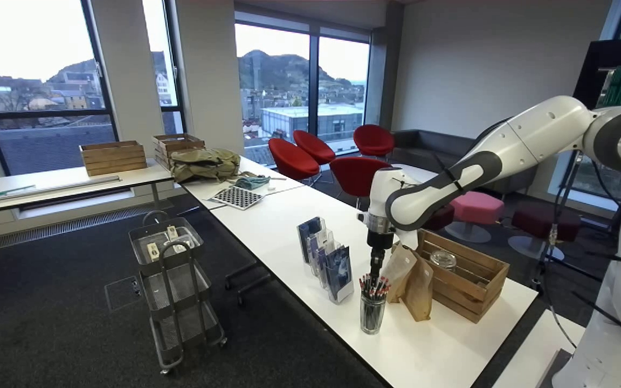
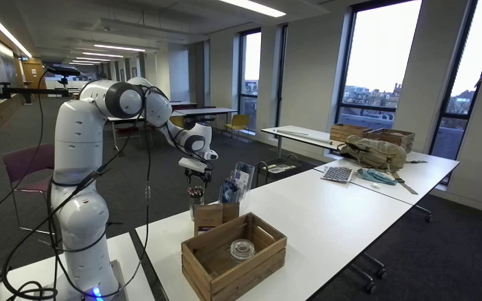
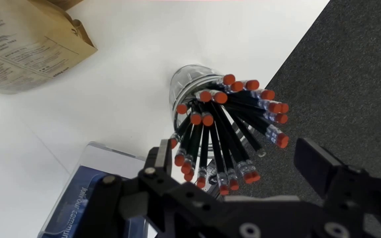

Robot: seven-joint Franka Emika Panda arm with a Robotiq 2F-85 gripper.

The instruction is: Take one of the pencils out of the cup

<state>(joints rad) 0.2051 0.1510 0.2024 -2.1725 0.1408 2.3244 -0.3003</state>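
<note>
Black two-fingered pincer (image 3: 234, 154) poised wide, no grasp made yet

The pincer hangs right above the clear, cylindrical glass cup (image 1: 372, 318), its fingers (image 3: 314, 167) spread well apart and nothing pinched between them. The slim black pencils (image 3: 227, 129), with silver bands and red erasers, stand in the cup, a crowded bunch fanned out past its rim; in the wrist view many of the eraser ends show in the gap between the fingers. Whether the fingertips are level with those erasers or just above them, I cannot tell.

The step in hand looks like lining up for the pick, since no pencil is in the pincer's hold. With the ends packed so close, the next move seems to call for singling out an outer, splayed pencil, shifting until its shaft alone lies between the fingers, then squeezing and drawing it out along its own lean until the lower end clears the cup.

Near the cup are a clear plastic, blue-and-white leaflet stand (image 1: 336, 274) and, on another side, two brown paper bags (image 1: 418, 291). Beyond the bags from the cup sits a brown, slatted wooden crate (image 2: 249, 274) with a round, clear glass jar (image 2: 242, 250) inside. All of these rest on the white counter (image 2: 316, 217); well apart from the cup, farther along, lies an olive-green cloth backpack (image 2: 373, 152).
</note>
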